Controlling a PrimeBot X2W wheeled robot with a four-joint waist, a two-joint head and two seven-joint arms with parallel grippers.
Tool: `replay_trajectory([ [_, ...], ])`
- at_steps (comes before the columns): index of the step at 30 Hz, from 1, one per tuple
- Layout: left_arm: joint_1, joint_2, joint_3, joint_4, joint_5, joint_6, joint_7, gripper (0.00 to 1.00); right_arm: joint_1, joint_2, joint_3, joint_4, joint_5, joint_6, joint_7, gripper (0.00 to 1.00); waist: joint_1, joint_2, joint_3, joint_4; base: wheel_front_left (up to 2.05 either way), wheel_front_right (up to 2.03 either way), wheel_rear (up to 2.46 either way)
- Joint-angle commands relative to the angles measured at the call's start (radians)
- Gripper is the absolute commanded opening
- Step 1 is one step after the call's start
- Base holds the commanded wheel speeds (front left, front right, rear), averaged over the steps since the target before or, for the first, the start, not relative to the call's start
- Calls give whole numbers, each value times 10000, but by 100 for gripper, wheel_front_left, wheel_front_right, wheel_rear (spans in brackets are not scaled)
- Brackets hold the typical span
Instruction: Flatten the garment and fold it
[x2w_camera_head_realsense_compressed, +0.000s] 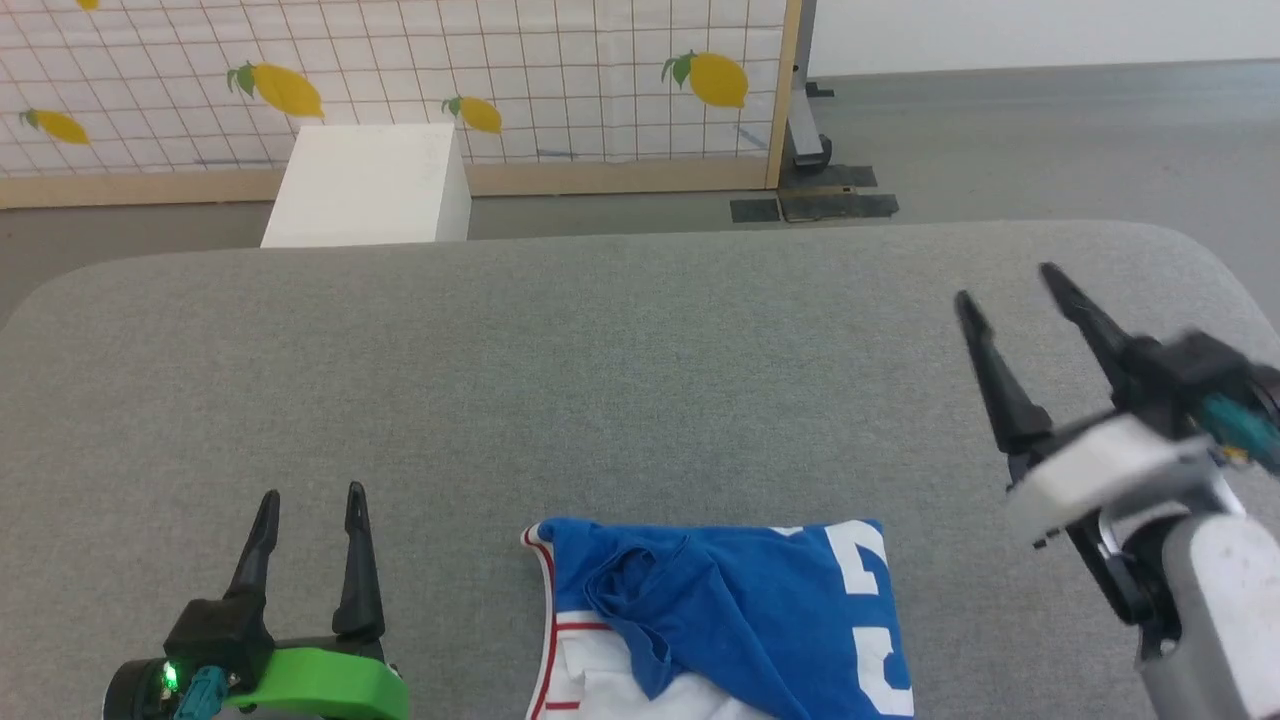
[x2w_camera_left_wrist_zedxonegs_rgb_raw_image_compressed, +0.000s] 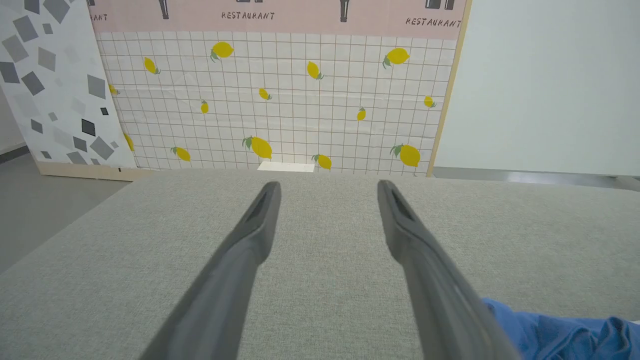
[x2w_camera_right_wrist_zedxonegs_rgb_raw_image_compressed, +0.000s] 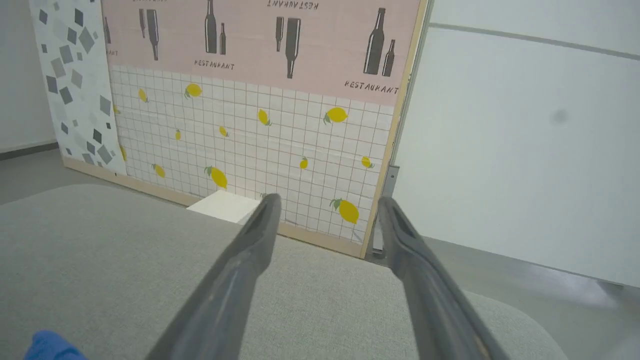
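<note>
The garment, royal blue with white sleeve cloth, red trim and part of a white number, lies folded and rumpled at the near middle of the grey table. Its lower part runs off the head view's bottom edge. My left gripper stands open to the garment's left, apart from it, nothing between its fingers. My right gripper hangs open above the table's right side, raised and tilted, well clear of the cloth. A blue edge of the garment shows beside my left fingers, and a small blue corner in the right wrist view.
Beyond the table's far edge stands a white box against a tiled lemon-print panel. Grey floor and a dark stand base lie at the back right. The table's rounded right corner is close to my right gripper.
</note>
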Motion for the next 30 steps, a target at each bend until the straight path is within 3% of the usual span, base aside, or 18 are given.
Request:
replay_trajectory([
  [1, -24, -30, -11, 19, -54, 40, -44, 100, -387, -349, 455, 120, 423, -13, 771, 100, 0, 0, 80, -10, 0, 0, 0],
  [9, -202, -30, -41, 70, -55, -15, -44, 100, -1624, -2498, 3084, 482, 4206, -13, 5881, 100, 0, 0, 372, 142, 0, 0, 0],
  [12, -301, -30, -80, 80, -81, -20, -44, 100, -1702, -3102, 3767, 540, 5215, -13, 7063, 100, 0, 0, 524, 235, 0, 0, 0],
  [15, -420, -30, -129, 88, -101, -12, -44, 100, -1608, -3283, 4177, 772, 6182, -13, 7950, 100, 0, 0, 751, 342, 0, 0, 0],
  [21, -701, -30, -175, 99, -78, -39, -44, 100, -1565, -3165, 4694, 1618, 7086, -13, 8796, 100, 0, 0, 1181, 568, 0, 0, 0],
  [30, -1069, -30, -386, 196, -87, -30, -44, 100, -1139, -2220, 5139, 3046, 7468, -13, 8045, 100, 0, 0, 1551, 1028, 0, 0, 0],
])
